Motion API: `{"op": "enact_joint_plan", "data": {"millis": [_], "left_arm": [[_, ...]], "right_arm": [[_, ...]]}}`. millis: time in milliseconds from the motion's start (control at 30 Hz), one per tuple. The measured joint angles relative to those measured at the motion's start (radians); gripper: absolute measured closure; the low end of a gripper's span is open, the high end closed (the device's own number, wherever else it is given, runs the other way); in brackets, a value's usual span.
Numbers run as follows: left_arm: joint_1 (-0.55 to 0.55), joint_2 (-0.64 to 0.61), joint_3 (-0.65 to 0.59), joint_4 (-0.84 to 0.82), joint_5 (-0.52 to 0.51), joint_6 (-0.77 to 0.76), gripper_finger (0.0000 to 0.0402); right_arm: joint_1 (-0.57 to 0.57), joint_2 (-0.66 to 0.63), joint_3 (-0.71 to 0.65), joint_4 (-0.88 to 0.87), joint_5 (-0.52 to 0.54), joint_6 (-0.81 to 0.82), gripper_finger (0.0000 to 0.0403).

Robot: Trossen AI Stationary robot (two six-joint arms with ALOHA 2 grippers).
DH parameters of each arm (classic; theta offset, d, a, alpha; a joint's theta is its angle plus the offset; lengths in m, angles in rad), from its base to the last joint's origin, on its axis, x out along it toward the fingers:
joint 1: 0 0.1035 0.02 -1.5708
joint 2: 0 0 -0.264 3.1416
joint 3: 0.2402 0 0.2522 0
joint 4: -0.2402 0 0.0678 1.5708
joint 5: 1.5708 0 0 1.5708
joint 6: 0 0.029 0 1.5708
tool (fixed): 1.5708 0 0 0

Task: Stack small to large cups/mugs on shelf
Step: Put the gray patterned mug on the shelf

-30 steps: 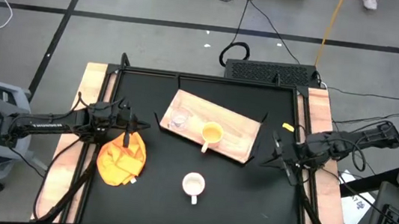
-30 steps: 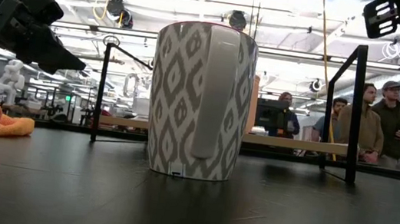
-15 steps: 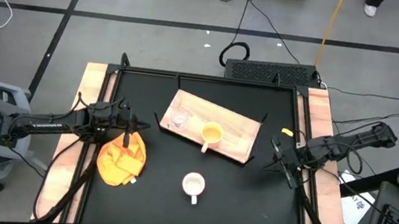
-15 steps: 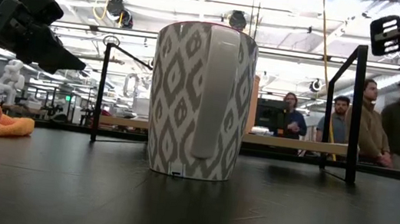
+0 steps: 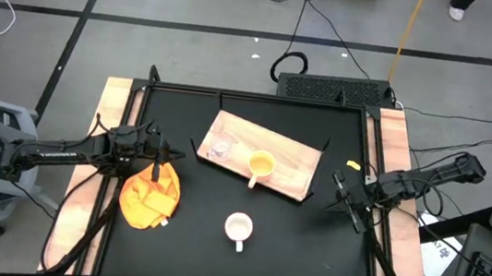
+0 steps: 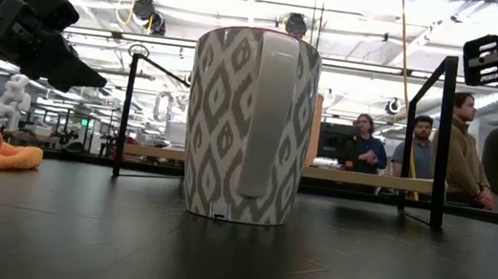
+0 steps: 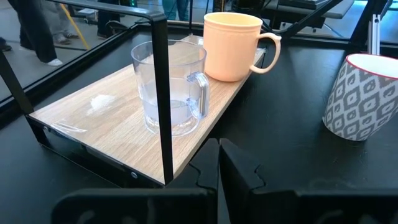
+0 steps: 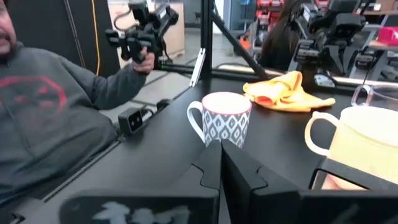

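Resting on the light-wood shelf in the back-centre of the black table are two of the three cups: the clear glass cup near the shelf's left end & the yellow-orange mug just right of it, handle toward the front edge. Both are upright, near each other but apart, not stacked. The white patterned mug is seen on the bare tabletop, well in front of the shelf, upright, handle toward the table's front; in the low view it fills the centre w/ handle facing the camera.

An orange-yellow cloth is bunched on the table at front-left.

The left gripper is held above the table just behind the cloth, left of the shelf; its fingers are seen pressed together in the left wrist view, nothing between them. The right gripper is held near the table's right edge, right of the shelf's right end, clear of all cups; its fingers are likewise closed tight on nothing in the right wrist view.

People are seen standing beyond the table in the low view, & a person in a grey top is seen beside the table in the right wrist view
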State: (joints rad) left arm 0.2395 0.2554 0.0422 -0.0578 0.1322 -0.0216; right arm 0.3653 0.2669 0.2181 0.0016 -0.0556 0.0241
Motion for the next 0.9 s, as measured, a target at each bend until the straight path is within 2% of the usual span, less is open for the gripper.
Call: {"op": "enact_joint_plan", "data": {"millis": [267, 900], "left_arm": [[0.0, 0.0, 0.0, 0.0, 0.0, -0.003, 0.0385], [0.0, 0.0, 0.0, 0.0, 0.0, -0.006, 0.0385]], "right_arm": [[0.03, -0.006, -0.075, 0.102, -0.001, 0.005, 0.0403], [0.07, -0.006, -0.164, 0.184, -0.001, -0.002, 0.0403]]}}
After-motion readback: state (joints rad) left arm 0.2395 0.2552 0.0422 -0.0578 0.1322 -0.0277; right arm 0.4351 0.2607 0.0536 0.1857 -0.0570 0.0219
